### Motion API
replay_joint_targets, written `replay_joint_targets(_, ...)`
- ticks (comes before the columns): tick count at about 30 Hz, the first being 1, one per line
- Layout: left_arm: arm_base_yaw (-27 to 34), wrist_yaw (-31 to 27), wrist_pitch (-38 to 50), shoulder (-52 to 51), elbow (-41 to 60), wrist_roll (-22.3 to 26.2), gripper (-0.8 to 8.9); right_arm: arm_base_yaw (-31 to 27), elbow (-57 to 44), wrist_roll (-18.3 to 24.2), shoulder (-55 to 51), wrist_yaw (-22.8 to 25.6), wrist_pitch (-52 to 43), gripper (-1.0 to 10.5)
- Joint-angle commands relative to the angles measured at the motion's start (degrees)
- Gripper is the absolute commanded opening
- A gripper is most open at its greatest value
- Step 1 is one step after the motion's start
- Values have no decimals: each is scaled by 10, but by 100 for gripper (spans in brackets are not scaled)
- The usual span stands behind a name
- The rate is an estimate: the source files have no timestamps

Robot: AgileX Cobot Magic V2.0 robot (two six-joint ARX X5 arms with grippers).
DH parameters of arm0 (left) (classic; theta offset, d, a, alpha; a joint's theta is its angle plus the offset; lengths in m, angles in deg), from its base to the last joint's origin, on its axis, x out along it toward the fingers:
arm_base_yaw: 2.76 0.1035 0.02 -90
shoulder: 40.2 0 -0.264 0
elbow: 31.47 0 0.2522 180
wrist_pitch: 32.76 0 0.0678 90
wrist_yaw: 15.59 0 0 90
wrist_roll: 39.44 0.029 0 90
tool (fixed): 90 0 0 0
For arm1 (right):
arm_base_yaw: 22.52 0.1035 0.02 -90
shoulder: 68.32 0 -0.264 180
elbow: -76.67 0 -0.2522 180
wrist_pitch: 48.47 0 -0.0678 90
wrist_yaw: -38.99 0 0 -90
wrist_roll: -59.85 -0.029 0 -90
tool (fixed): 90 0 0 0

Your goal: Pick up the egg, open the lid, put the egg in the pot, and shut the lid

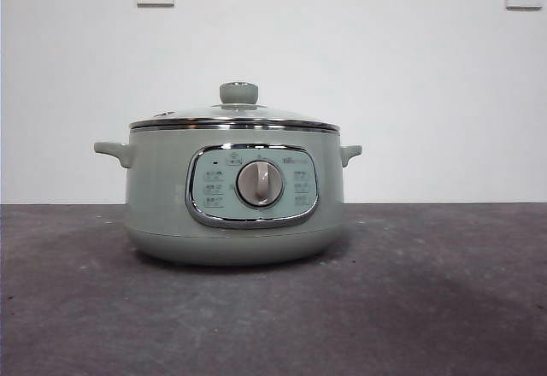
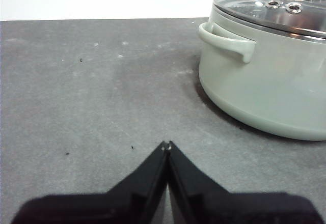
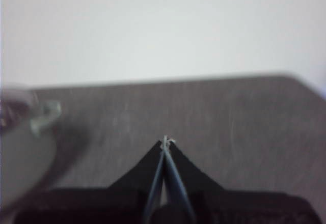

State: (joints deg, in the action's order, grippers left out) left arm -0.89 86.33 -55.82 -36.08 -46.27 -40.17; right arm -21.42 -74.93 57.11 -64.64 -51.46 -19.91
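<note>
The pot sits mid-table with the lid seated on its rim; no egg shows in any view. Both the left gripper and the right gripper have jaws pressed together, holding nothing, the pot at about two o'clock of the left one. The glass lid is likely heavy, slick and breakable, so its knob is the place to grip.

The right wrist view is blurred, and the pot is cut at its edge. In the left wrist view the lid is also cut off.
</note>
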Motion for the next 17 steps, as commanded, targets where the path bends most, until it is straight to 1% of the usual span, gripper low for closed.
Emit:
replay_joint_targets(1,2,0,4,0,6,-5,-4,-1,-64,-34,-31,0,-17,1)
replay_joint_targets(8,2,0,4,0,6,-5,-4,0,-130,-30,-32,0,-20,1)
replay_joint_targets(12,2,0,4,0,6,-5,-4,0,-130,-17,-32,0,-25,1)
replay_joint_targets(17,2,0,4,1,6,-5,-4,-1,-130,-22,-32,0,-24,1)
